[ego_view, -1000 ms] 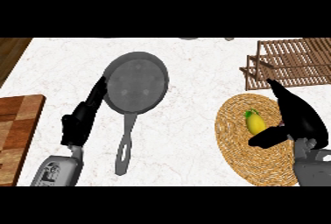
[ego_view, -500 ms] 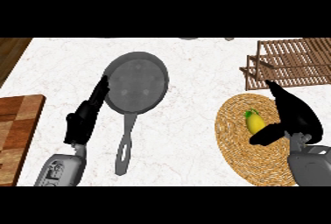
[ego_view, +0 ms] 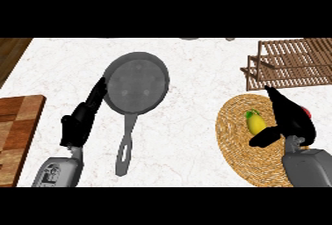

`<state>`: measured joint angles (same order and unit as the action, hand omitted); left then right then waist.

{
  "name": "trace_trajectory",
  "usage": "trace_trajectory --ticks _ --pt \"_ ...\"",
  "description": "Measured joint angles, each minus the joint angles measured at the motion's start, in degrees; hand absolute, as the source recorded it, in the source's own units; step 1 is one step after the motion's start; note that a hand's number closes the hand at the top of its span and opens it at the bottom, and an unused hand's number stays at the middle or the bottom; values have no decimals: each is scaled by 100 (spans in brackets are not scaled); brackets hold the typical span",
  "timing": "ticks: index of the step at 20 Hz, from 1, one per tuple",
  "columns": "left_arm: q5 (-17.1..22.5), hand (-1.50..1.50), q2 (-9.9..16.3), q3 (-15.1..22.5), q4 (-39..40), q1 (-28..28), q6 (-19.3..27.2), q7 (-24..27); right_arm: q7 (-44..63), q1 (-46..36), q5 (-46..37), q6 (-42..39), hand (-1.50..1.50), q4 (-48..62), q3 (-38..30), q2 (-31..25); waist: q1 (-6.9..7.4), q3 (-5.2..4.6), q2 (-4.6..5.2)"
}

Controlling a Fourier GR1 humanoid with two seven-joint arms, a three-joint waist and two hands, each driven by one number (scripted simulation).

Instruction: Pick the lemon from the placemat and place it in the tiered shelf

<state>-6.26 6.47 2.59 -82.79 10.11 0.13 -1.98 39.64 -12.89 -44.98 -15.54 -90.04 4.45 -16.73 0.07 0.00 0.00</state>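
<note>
The lemon (ego_view: 256,123) is seen lying on the round woven placemat (ego_view: 236,145), which is set near the right edge of the bench (ego_view: 188,132), toward the near side. The lemon rests in the upper middle part of the placemat, with a small green tip at its far end. The right robot hand (ego_view: 290,119) is held over the placemat just to the right of the lemon. Its fingers are stretched out straight toward the far edge of the bench, and its thumb is spread out to the left, below the near end of the lemon. The lemon is not enclosed by the hand; whether the thumb touches it cannot be told.

The tiered shelf (ego_view: 292,63), made of wooden slats, is placed at the far right corner of the bench, just beyond the placemat.

The left robot hand (ego_view: 81,121) is seen on the left side of the bench, fingers straight and unclenched, just beside the rim of a grey frying pan (ego_view: 136,85). A wooden cutting board (ego_view: 16,132) is found at the left edge.
</note>
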Motion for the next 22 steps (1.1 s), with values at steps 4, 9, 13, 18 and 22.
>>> trace_trajectory --ticks 4,9,13,18,22 --pt "-90 0 -107 21 -62 24 31 -69 -70 0 -237 73 -150 193 22 185 -2 0 -1" --pt "-175 0 -179 12 -39 -4 45 6 -406 -38 -370 265 -150 650 -117 271 -1 0 0" --pt "-189 0 -186 -43 -42 -48 -25 45 -525 -137 -432 216 -150 808 -215 340 -1 0 0" --pt "-242 0 -249 -45 -91 -9 -35 -92 -653 -87 -524 230 -150 930 -248 432 -3 -1 -1" --pt "-232 0 -222 -126 59 18 -88 59 -746 -162 -615 140 150 1169 -202 465 -2 -1 0"
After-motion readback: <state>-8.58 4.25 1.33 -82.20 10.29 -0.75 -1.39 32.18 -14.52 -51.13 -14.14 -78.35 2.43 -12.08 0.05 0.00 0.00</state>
